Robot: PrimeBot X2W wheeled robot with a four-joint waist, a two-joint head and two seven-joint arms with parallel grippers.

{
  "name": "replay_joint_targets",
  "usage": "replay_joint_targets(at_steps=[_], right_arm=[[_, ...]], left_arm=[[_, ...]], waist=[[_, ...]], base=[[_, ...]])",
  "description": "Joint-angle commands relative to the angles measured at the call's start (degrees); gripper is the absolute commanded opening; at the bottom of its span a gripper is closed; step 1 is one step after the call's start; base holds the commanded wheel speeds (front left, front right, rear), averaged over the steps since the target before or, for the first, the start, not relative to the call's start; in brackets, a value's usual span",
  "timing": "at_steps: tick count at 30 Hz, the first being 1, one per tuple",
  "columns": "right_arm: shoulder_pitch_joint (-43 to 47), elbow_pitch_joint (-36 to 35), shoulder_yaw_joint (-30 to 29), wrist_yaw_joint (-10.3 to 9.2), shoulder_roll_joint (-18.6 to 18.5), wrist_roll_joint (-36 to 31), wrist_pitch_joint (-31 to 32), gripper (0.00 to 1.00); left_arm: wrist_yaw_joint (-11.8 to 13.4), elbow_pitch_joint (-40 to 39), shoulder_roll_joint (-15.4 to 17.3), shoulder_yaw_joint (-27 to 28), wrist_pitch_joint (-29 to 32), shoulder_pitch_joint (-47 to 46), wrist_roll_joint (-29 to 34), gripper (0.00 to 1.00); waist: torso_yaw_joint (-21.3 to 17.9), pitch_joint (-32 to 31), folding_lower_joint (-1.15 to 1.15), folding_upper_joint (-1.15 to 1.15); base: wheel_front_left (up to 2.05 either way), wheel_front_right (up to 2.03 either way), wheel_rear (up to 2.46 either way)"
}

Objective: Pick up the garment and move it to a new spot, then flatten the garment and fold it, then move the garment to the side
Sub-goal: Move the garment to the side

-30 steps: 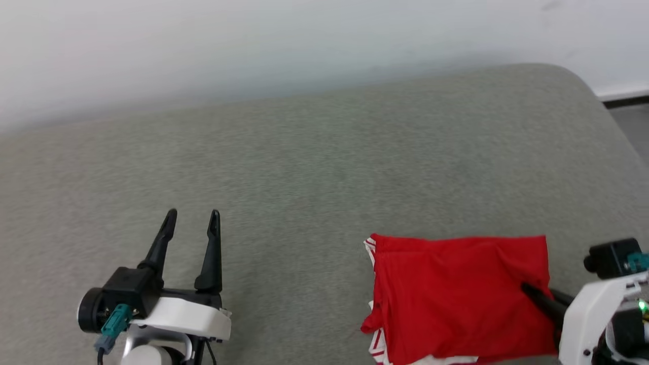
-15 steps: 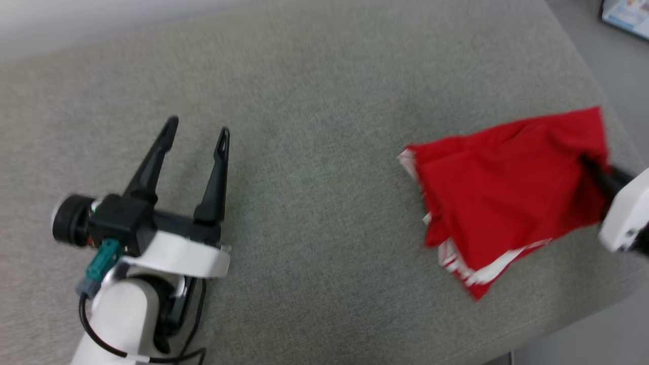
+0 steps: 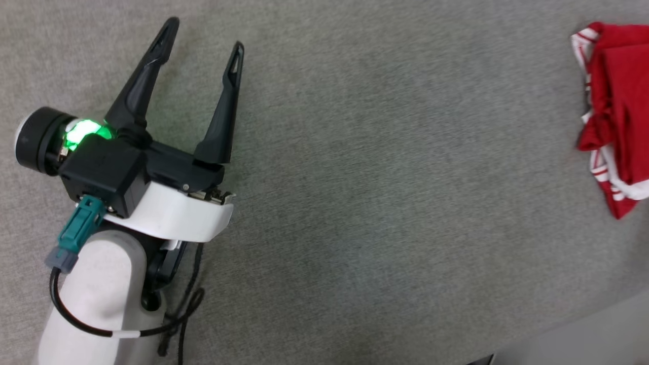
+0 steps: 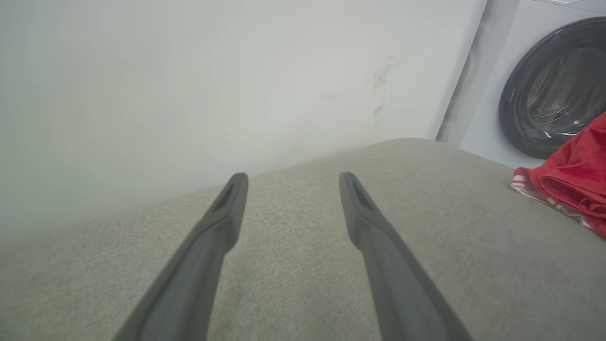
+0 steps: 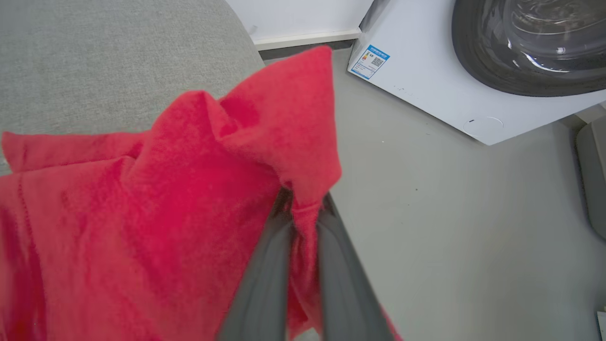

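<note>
The garment [image 3: 618,116], a folded red shirt with red-white striped trim, lies at the right edge of the head view on the grey cushion surface [image 3: 385,167]. In the right wrist view my right gripper [image 5: 303,203] is shut on a red corner of the garment [image 5: 156,199], which bunches up around the fingers near the cushion's edge. My left gripper [image 3: 203,35] stands open over bare cushion at the left, far from the garment, nothing between its fingers. The left wrist view shows the open left gripper [image 4: 291,182] and the garment [image 4: 573,184] off to the right.
A white washing machine [image 5: 473,76] with a dark round door stands on the grey floor [image 5: 450,213] beyond the cushion's edge. A pale wall [image 4: 213,85] rises behind the cushion. The floor also shows at the lower right of the head view.
The head camera has swung and tilted down, so the whole picture shifted. The garment, held by the right gripper, now sits further right, toward the cushion's edge. The left gripper stays open.
</note>
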Motion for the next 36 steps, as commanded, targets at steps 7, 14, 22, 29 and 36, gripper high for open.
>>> replay_joint_targets(at_steps=[7,14,22,29,36], right_arm=[[-4.4,8.6,-0.8,-0.10,1.5,-5.0,-6.8,1.00],[-5.8,14.4,-4.4,-0.10,-0.3,-11.9,-17.2,1.00],[-1.5,12.8,-1.2,-0.10,-1.2,-13.6,-27.1,1.00],[6.6,9.2,0.9,-0.10,3.0,-12.8,-30.8,1.00],[18.0,2.0,1.7,-0.10,11.3,-12.4,-32.9,1.00]], left_arm=[[-0.5,0.5,-0.3,-1.4,-0.6,-2.5,0.1,1.00],[0.3,4.7,-1.9,-1.9,-3.9,-0.3,-1.5,1.00],[2.5,10.7,-4.2,-1.5,-8.3,5.7,-3.2,1.00],[4.3,14.9,-6.3,-1.1,-10.6,12.1,-5.1,1.00],[6.1,18.1,-6.8,0.3,-11.4,18.1,-5.4,1.00]], waist=[[3.2,3.8,-0.02,0.00],[5.7,-1.2,-0.02,0.00],[9.3,-11.7,-0.02,0.00],[12.7,-20.1,-0.02,0.00],[15.8,-27.1,-0.02,0.00]], base=[[0.00,0.00,0.00],[0.00,0.00,0.00],[0.00,0.00,0.00],[0.00,0.00,0.00],[0.00,0.00,0.00]])
